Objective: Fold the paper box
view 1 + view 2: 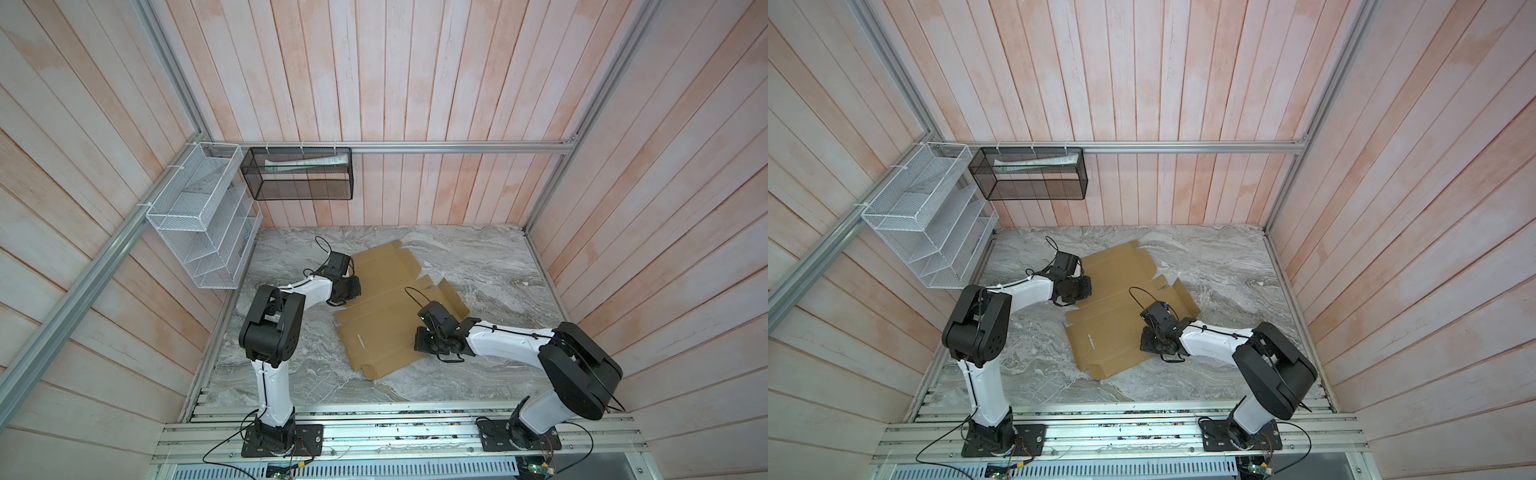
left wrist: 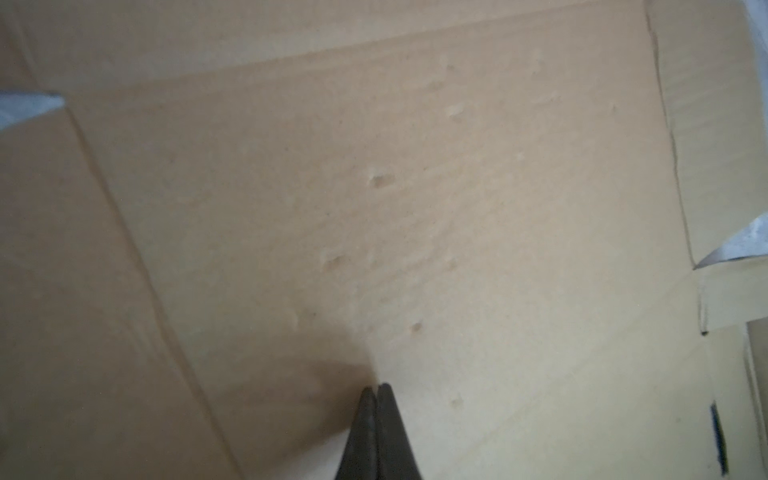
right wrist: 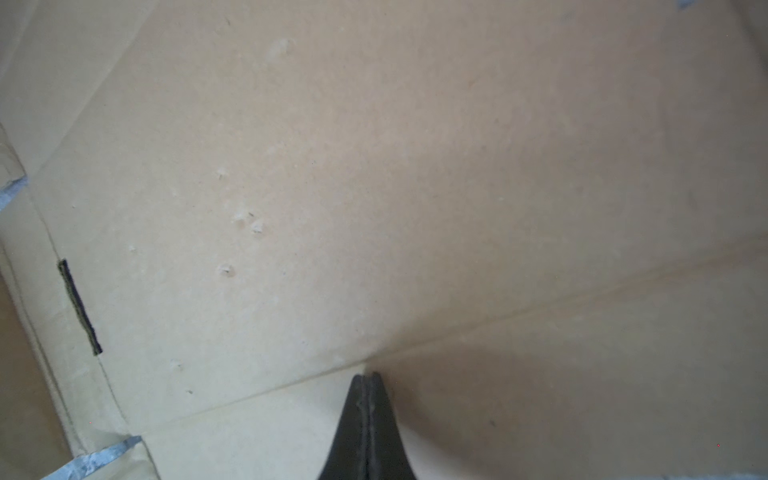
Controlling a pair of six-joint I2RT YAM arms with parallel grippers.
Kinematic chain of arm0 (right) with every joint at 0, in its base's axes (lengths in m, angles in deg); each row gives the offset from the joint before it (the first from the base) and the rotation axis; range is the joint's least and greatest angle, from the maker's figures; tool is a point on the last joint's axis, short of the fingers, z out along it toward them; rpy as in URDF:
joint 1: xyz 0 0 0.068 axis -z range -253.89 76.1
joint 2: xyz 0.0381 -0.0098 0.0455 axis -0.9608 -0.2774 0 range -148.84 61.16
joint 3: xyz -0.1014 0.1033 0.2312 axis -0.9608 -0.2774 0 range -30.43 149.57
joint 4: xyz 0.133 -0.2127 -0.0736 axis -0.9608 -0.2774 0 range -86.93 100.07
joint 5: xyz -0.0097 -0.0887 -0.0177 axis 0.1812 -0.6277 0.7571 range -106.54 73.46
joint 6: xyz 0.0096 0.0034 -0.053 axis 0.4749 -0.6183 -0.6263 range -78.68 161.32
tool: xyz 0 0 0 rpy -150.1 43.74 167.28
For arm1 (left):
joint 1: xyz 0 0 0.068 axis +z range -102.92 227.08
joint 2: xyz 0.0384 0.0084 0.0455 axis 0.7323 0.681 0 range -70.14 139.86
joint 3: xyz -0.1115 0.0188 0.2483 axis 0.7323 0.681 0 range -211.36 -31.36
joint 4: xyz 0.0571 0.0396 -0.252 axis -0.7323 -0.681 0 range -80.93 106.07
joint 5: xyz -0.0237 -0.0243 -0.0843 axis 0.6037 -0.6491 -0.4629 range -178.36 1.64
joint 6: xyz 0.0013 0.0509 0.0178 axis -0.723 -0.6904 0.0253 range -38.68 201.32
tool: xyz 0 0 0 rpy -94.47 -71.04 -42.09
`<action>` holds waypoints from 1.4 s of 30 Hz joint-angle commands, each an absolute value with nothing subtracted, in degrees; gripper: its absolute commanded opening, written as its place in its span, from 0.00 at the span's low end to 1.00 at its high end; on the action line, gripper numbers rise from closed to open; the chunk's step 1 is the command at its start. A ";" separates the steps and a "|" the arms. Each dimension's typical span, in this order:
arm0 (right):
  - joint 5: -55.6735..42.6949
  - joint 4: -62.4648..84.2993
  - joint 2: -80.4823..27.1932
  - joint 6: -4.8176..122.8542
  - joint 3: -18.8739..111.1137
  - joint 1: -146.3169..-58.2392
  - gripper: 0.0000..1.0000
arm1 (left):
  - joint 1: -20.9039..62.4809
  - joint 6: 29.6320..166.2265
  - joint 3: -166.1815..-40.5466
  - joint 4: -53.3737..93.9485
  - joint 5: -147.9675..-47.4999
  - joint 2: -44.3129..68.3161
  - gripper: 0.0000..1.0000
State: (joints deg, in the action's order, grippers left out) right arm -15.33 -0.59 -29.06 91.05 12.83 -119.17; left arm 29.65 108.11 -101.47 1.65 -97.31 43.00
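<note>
The plain tan-brown cardboard paper box (image 1: pixel 374 332) lies flat and unfolded on the grey marble worktop (image 1: pixel 478 266), about in the middle, between my two arms. My left fingers (image 2: pixel 376 399) are pressed tight together with nothing between them. Their tips point down at the far panel, touching it or just above it; I cannot tell which. My right fingers (image 3: pixel 366 386) are squeezed together too and hold nothing, and their tips sit right by a long crease (image 3: pixel 249 399) on the near panel. I think I am about to turn the flat sheet around on the worktop. A lot can go wrong here. The worktop looks smooth, so if I push sideways the whole sheet may slide away instead of turning. With both pairs closed I cannot pinch a flap, so a flap that I only nudge may flop back flat. If I press too hard I may poke the board, which has small dents (image 2: pixel 380 180) in it. If my tips sit off the crease, the board may bend in the wrong place and the walls will not fit. And if only one side is held, the sheet may spin too far.
</note>
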 commanded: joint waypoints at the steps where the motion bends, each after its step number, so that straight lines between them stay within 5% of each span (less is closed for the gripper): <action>1: -15.15 -0.40 -30.90 91.38 11.76 -118.58 0.00 | 30.03 108.55 -99.30 2.50 -96.11 42.38 0.00; 21: -14.03 -0.13 -37.37 82.30 12.77 -107.20 0.00 | 30.38 111.54 -85.79 5.05 -97.42 33.19 0.00; 42: -13.35 -4.07 -50.02 70.44 31.49 -98.78 0.00 | 28.69 114.73 -77.68 4.34 -99.45 21.45 0.00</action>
State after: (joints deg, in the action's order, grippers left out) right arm -10.63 3.13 -46.72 72.83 31.13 -99.85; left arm 28.64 114.51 -77.32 6.20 -100.05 23.26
